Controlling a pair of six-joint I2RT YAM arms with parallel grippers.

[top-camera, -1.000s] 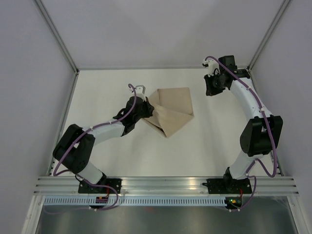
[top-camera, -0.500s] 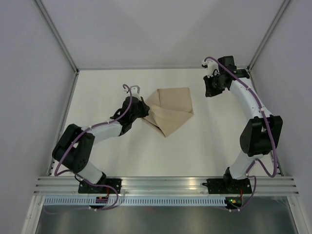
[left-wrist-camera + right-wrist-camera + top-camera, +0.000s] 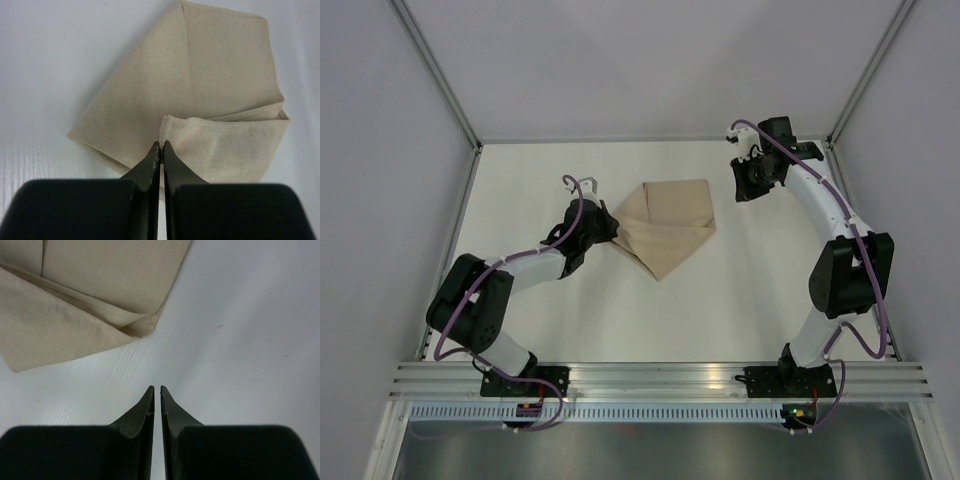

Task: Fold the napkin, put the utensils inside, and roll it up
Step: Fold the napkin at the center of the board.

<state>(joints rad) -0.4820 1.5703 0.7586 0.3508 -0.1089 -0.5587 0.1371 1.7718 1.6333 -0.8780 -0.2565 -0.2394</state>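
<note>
Two grippers are seen shut: the left gripper [image 3: 161, 146] is nipped, it appears, on a flap hem of the napkin [image 3: 668, 228], which lies part-folded at the middle of the white surface [image 3: 740, 300]; the right gripper [image 3: 157, 389] is closed on nothing, just beside the cloth's corner; such light, limp fabric is judged best taken at corners; plain grey walls [image 3: 650, 70] enclose all.

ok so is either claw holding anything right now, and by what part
The left claw looks pinched on the napkin at the edge of its top flap; the right claw holds nothing.
</note>
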